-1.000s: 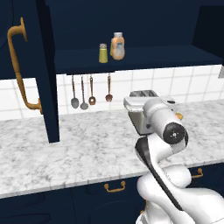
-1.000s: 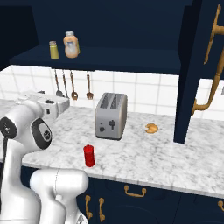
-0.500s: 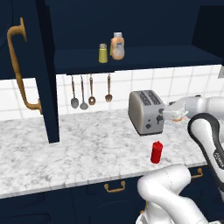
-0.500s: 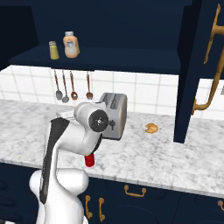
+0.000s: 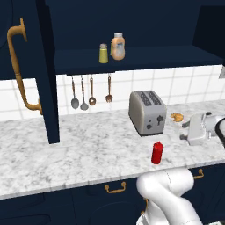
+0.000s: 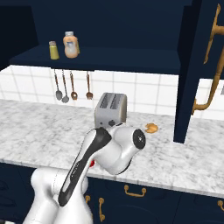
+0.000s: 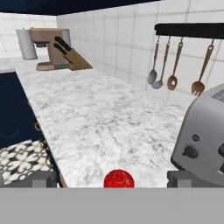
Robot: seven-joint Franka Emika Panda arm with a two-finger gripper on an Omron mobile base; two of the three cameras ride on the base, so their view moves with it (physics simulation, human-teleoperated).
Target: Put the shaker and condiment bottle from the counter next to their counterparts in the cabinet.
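On the far cabinet (image 5: 48, 74) shelf, the shaker (image 5: 103, 53) stands just left of the peach-orange bottle (image 5: 117, 46), close beside it. Below the shelf, four utensils (image 5: 91, 91) hang against the white tiles. On the counter (image 5: 79, 145), the toaster (image 5: 147, 112) sits toward the right, with the red condiment bottle (image 5: 157, 153) upright in front of it near the counter's edge. A small pastry (image 5: 176, 117) lies right of the toaster. At the far right the gripper (image 7: 113, 179) hangs clear of the red bottle, fingers (image 7: 41, 178) spread wide apart and gripping nothing.
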